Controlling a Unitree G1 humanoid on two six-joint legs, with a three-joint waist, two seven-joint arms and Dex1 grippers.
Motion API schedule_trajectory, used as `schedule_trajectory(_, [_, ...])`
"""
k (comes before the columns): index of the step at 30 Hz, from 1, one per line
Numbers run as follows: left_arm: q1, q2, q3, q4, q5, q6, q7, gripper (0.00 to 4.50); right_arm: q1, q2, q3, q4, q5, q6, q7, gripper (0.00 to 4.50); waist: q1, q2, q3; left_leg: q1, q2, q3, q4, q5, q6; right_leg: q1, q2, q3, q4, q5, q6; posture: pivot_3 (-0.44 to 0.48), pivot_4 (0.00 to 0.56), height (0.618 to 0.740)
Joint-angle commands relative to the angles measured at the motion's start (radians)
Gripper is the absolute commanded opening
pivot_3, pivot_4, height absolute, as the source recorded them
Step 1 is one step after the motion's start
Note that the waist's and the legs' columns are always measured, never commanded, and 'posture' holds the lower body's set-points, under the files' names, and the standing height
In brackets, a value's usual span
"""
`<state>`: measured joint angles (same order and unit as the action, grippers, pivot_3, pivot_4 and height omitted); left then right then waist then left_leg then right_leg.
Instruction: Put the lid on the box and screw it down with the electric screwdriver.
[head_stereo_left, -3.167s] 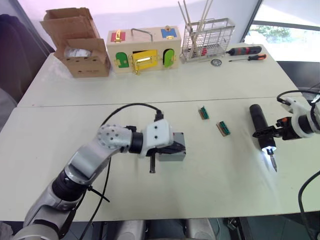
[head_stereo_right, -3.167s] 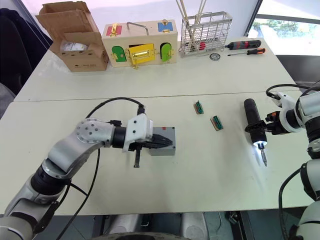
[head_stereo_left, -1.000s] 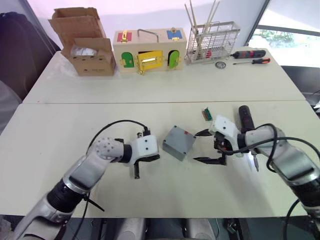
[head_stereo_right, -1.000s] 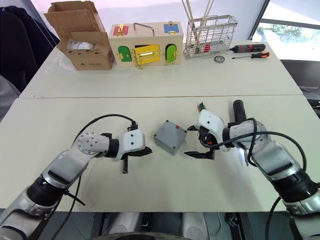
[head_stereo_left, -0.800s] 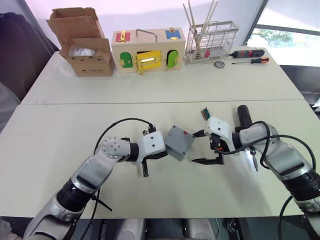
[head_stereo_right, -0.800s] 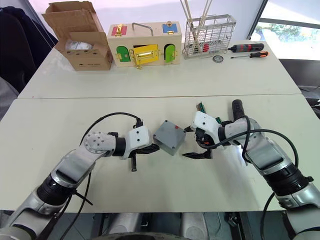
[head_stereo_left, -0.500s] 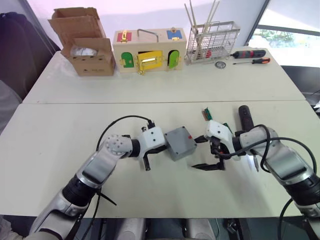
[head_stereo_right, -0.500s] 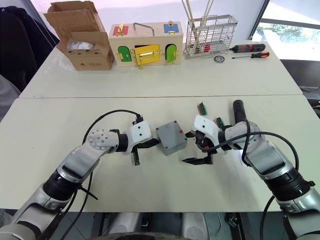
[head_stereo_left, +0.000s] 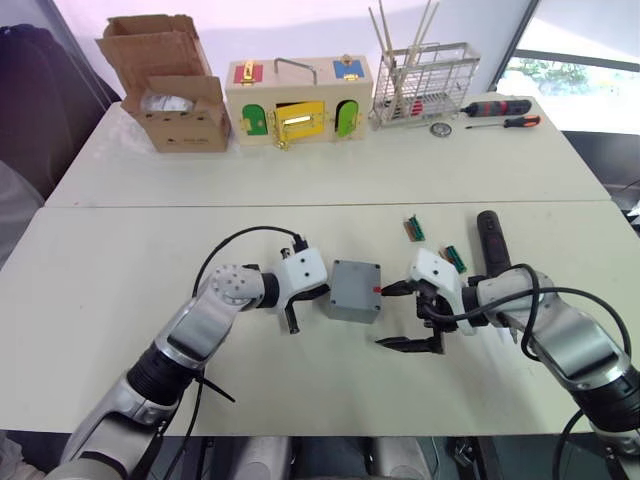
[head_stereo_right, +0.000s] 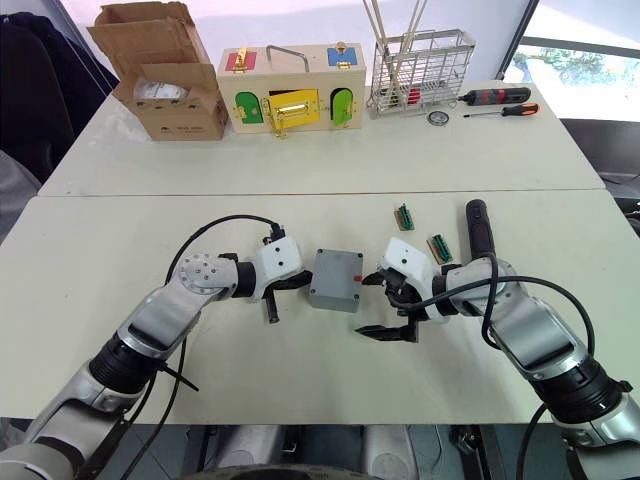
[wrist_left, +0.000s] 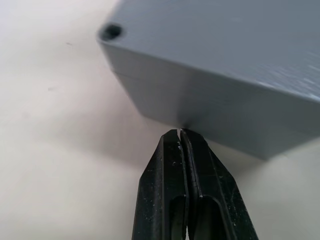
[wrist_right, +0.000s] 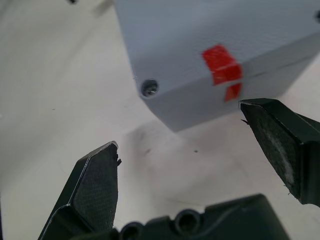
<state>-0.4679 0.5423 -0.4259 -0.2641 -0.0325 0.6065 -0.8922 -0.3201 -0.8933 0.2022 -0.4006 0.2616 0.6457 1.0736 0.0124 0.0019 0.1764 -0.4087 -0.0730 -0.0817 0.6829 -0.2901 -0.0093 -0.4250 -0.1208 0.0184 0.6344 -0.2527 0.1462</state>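
I had the grey box, lid already on it, sitting on the near table between both grippers. My left gripper was pinched closed, empty, tips touching the box's side. My right gripper stood wide apart just short of the red-marked side, the electric screwdriver lying beyond it.

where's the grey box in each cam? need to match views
Left eye view: the box sits at table centre, between the two grippers.
Right eye view: box again at centre, slightly further left in frame.
Left wrist view: box fills the upper part, just beyond the shut left gripper.
Right wrist view: box at upper centre.
Shared landmark: red tape mark on the box edge.
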Motion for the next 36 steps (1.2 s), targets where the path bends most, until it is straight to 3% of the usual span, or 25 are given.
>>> schedule_trajectory(1, [0.014,0.055,0.052,-0.081,-0.038,0.026,-0.042,0.00,-0.014,-0.052,-0.141,-0.050,0.083,0.090,0.004,4.47,0.001,0.000,0.000,0.000,0.000,0.000,0.000,0.000,0.000,0.000,0.000,0.000,0.000,0.000,0.000,0.000,0.150,0.730])
schedule_trajectory(5, [0.020,0.092,0.202,-0.097,-0.170,0.085,-0.078,0.00,-0.059,-0.021,-0.384,0.000,0.279,0.269,-0.042,4.47,0.000,0.000,0.000,0.000,0.001,0.000,0.000,0.000,0.000,0.000,0.000,0.000,0.000,0.000,0.000,0.000,0.150,0.730])
schedule_trajectory(8, [0.014,0.090,0.250,-0.101,-0.239,0.113,-0.094,0.00,-0.100,0.046,-0.426,0.075,0.279,0.232,-0.120,4.47,-0.001,0.000,0.000,0.000,0.001,0.000,0.000,0.000,0.000,0.000,0.000,0.000,0.000,0.000,0.000,0.000,0.150,0.730])
schedule_trajectory(11, [-0.007,0.084,0.250,-0.094,-0.248,0.107,-0.079,0.00,-0.146,0.102,-0.389,0.156,0.221,0.154,-0.188,4.47,-0.001,-0.001,0.000,0.000,0.000,0.000,-0.001,0.000,0.000,0.000,0.000,0.000,0.000,0.000,0.000,0.000,0.150,0.730])
schedule_trajectory(15, [-0.118,-0.015,0.302,-0.050,-0.308,0.140,-0.010,0.00,-0.279,0.268,-0.310,0.468,0.076,-0.065,-0.338,4.47,-0.002,-0.001,0.000,0.000,0.000,0.001,0.001,0.001,-0.002,0.000,-0.001,0.001,0.001,0.001,-0.001,0.000,0.150,0.730])
schedule_trajectory(18, [-0.137,-0.025,0.290,-0.084,-0.330,0.162,-0.002,0.00,-0.330,0.311,-0.293,0.634,0.014,-0.176,-0.377,4.47,-0.003,-0.001,-0.001,0.000,0.000,0.000,-0.002,0.001,-0.002,-0.002,-0.001,0.000,0.001,0.001,0.000,0.000,0.150,0.730])
schedule_trajectory(24, [-0.106,-0.024,0.265,-0.143,-0.349,0.193,0.034,0.00,-0.379,0.329,-0.233,0.796,-0.087,-0.288,-0.415,4.47,-0.026,-0.001,0.000,-0.001,0.000,0.001,-0.003,0.001,-0.002,-0.003,-0.001,0.000,0.000,0.001,0.000,0.000,0.150,0.730])
schedule_trajectory(25, [-0.101,-0.023,0.262,-0.146,-0.348,0.196,0.040,0.00,-0.385,0.334,-0.233,0.814,-0.091,-0.298,-0.416,3.94,-0.028,-0.001,0.000,-0.001,0.000,0.001,-0.002,0.001,-0.002,-0.003,-0.001,0.000,0.001,0.001,0.000,0.000,0.150,0.730])
schedule_trajectory(30, [-0.088,-0.014,0.253,-0.158,-0.353,0.200,0.062,0.00,-0.395,0.352,-0.237,0.849,-0.083,-0.304,-0.403,2.43,-0.029,-0.001,0.000,0.000,0.000,0.001,-0.003,0.001,-0.003,-0.003,0.000,0.000,0.002,0.001,0.000,0.000,0.150,0.730])
schedule_trajectory(36, [-0.081,-0.012,0.241,-0.167,-0.355,0.199,0.083,0.00,-0.407,0.381,-0.254,0.889,-0.069,-0.298,-0.405,2.43,-0.026,-0.001,0.000,0.000,0.000,0.001,-0.003,0.001,-0.003,-0.003,0.000,0.001,0.001,0.001,-0.001,0.000,0.150,0.730])
